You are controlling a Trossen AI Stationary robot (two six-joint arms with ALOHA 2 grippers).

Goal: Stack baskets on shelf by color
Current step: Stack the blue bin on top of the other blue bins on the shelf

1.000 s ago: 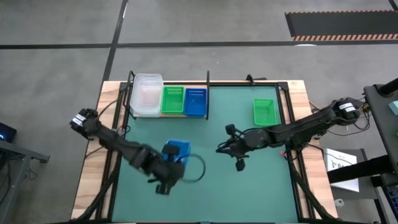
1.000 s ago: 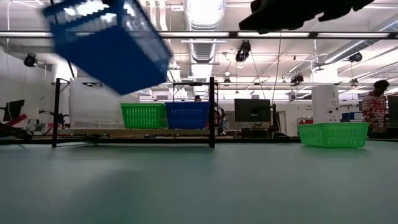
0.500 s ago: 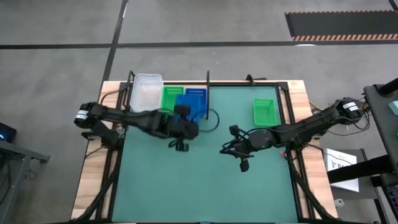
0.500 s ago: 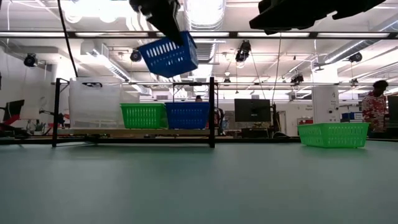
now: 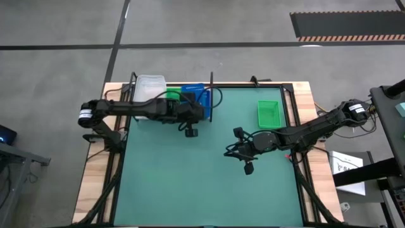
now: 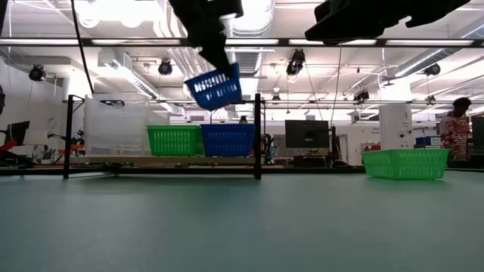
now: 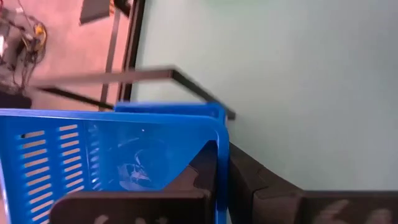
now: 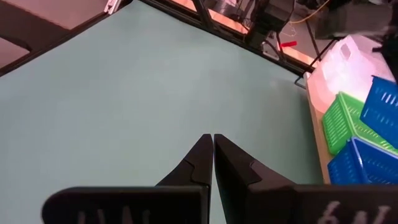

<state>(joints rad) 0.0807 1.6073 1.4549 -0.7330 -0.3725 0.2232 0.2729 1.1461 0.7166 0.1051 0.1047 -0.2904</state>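
Left pincer (image 6: 214, 47) was clamped on the wall of a slotted blue plastic basket (image 6: 215, 86), carried tilted above the blue basket on the shelf (image 6: 162, 162). Judged: placing step; levelling and lowering were needed to nest it. Right pincer (image 8: 213, 144) was shut, empty, over the bench mat.

A person (image 6: 455, 126) stands far right beyond the green mat (image 5: 209, 171).

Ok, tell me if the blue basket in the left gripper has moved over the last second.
Yes. The held blue basket has travelled from the near mat to the shelf, now hanging tilted above the blue basket on the shelf, clamped in the left gripper.
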